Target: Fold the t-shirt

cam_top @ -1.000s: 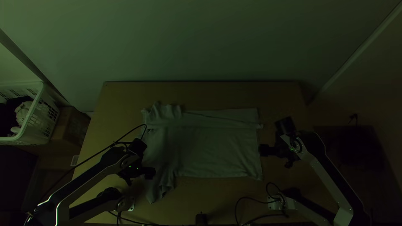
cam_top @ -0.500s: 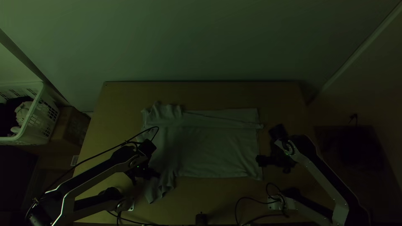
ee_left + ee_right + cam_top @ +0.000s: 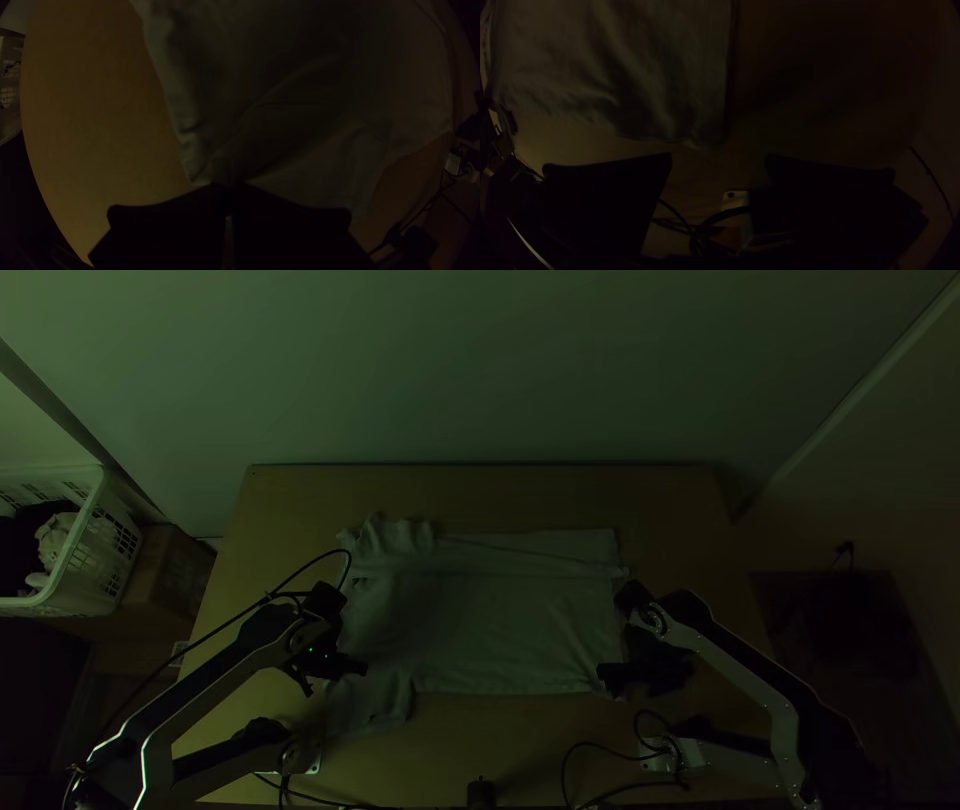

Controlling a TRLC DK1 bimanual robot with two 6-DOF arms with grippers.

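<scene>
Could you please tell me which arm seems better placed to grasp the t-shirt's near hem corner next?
Probably the right, since the right hand is open beside the hem corner, while the left hand appears shut on the t-shirt near its sleeve.

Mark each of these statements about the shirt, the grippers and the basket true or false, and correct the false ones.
1. The t-shirt is bunched into a ball. False: its body lies spread on the table, with a strip along the far side that looks folded over.
2. The left gripper is closed on cloth at the shirt's edge. True.
3. The right gripper is clamped shut. False: its fingers are wide apart, near a corner of the shirt.
4. The white basket is left of the table. True.
</scene>
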